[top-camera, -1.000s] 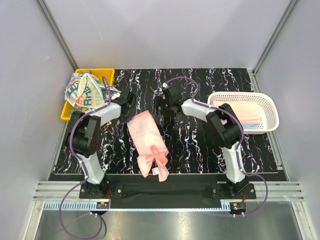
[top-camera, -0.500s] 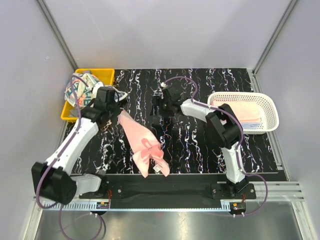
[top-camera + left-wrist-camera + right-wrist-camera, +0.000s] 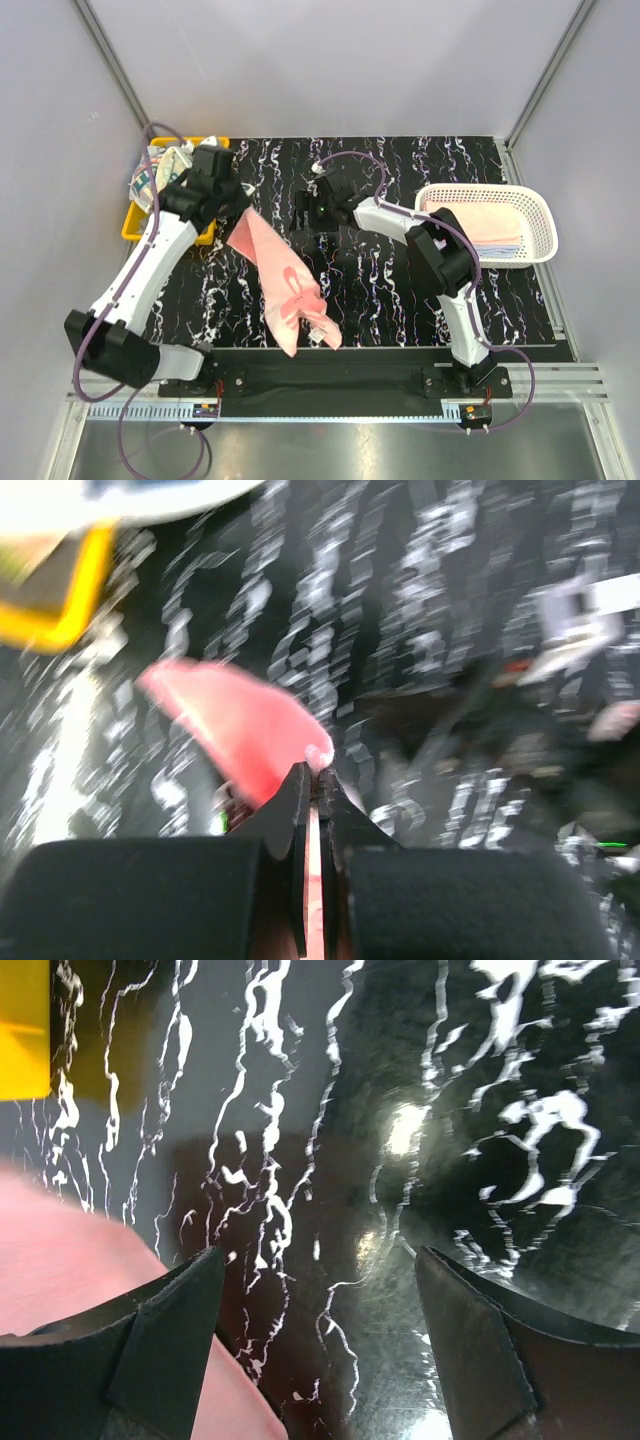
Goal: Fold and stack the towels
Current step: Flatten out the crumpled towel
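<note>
One pink towel [image 3: 284,277], left gripper [image 3: 315,777]

Place: robot test cell in a lab
Walls: plain grey panels [image 3: 330,60] in aluminium framing [image 3: 110,65]
Bench: black marbled tabletop [image 3: 390,300], black mounting plate [image 3: 330,380] at its near edge

A bin [image 3: 133,228] of loose towels [image 3: 143,183] sits at the table's [image 3: 400,290] ten o'clock, a basket [image 3: 541,215] of stacked towels [image 3: 490,228] at three. One towel [image 3: 275,268] stretches between them toward six.
</note>
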Robot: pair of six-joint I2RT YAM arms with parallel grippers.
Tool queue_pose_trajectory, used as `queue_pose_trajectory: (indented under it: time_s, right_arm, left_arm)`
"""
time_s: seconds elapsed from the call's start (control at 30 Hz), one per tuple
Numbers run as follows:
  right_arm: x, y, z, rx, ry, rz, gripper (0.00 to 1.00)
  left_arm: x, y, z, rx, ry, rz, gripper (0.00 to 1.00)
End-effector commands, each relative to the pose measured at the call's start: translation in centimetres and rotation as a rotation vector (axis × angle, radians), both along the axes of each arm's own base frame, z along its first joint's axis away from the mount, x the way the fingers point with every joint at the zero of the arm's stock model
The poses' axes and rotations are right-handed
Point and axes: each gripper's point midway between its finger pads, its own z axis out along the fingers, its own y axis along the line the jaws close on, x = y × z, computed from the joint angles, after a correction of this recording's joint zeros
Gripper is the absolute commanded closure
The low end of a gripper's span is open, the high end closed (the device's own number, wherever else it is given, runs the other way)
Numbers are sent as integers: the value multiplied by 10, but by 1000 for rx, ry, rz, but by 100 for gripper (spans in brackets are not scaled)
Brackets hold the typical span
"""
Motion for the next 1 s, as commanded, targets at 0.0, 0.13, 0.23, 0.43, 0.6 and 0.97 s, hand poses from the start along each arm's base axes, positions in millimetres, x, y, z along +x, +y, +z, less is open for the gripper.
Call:
queue_pose_trajectory:
  time_s: [0.0, 0.13, 0.23, 0.43, 0.6, 0.97]
  right_arm:
    - [20, -8, 16, 48, -5, -56, 16]
    - [39, -45, 26, 51, -13, -153, 16]
    - [44, -60, 34, 40, -36, -188, 16]
    - [49, -63, 29, 21, -36, -216, 16]
    - [48, -51, 13, 9, -20, -193, 16]
    - [11, -27, 19, -24, -128, -61, 25]
  left_arm:
    - [22, -44, 53, -24, -111, -147, 100]
    - [16, -57, 88, -86, -176, -173, 100]
    - [-1, -26, 78, -71, -180, -67, 100]
    - [-50, 30, -66, -62, 60, 131, 100]
    - [-78, 39, -168, -56, 251, 160, 100]
    - [-81, 43, -194, -29, 299, 166, 100]
